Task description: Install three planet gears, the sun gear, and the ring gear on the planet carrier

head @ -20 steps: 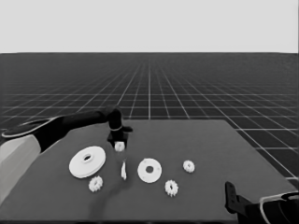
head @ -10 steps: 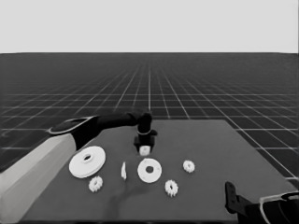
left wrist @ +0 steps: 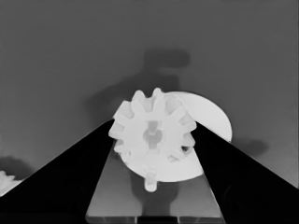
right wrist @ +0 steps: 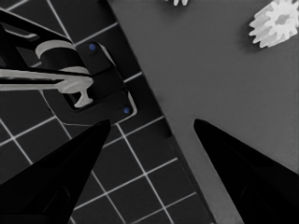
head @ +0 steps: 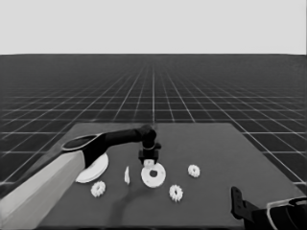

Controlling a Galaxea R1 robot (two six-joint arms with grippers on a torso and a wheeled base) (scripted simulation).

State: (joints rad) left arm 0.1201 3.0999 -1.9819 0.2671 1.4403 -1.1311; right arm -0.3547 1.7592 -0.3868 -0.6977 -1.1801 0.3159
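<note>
My left gripper (head: 149, 159) hangs just above the far edge of the planet carrier, the smaller round part (head: 154, 175), at the table's middle. It is shut on a planet gear (left wrist: 152, 135); the carrier (left wrist: 211, 117) shows behind it. Three gears lie loose: one front left (head: 98, 188), one front middle (head: 176, 192), one to the right (head: 194, 170). The ring gear, the larger round part (head: 95, 171), lies at the left, half hidden under my left arm. My right gripper (right wrist: 152, 128) waits open at the table's front right corner.
A thin white piece (head: 127, 175) stands between the larger and smaller round parts. The left arm's pale grey part fills the lower left corner. In the right wrist view a gear (right wrist: 275, 22) lies near the corner, and dark machinery (right wrist: 88, 84) sits past the table's edge.
My left arm has swung right from the table's left part to the smaller round part, carrying the gear with it. The right arm has stayed put.
</note>
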